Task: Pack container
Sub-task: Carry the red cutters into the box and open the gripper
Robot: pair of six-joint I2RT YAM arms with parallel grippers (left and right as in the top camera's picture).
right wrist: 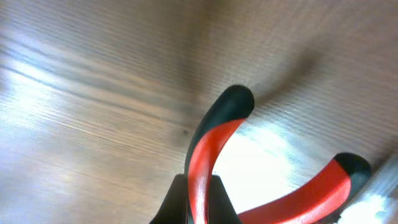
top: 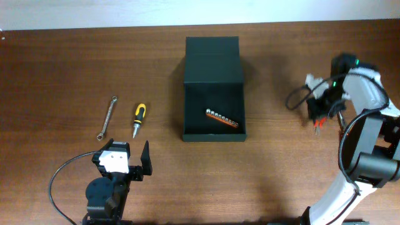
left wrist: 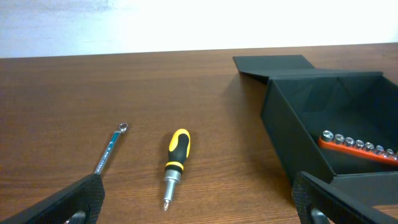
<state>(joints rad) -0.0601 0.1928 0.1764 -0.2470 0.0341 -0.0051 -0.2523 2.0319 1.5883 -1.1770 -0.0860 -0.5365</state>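
Sitting at middle of counter point(top: 62, 62): container point(top: 213, 135), open, flap lid point(top: 212, 59) folded back toward far edge. Orange socket rail point(top: 223, 118) lying inside. Screwdriver point(top: 139, 118) and wrench point(top: 107, 117) left of container, well apart from it. Left tool point(top: 127, 153) spread wide, empty, near front edge. Right tool point(top: 320, 114), far right, clamped on red-black pliers point(right wrist: 208, 149).

Overhead view was evenly lit and sharp, shadows faint. My left wrist view was clear, the wall behind washed out white. My right wrist view was blurred, with white glare on the table point(right wrist: 267, 146) beside the red handles point(right wrist: 202, 162).
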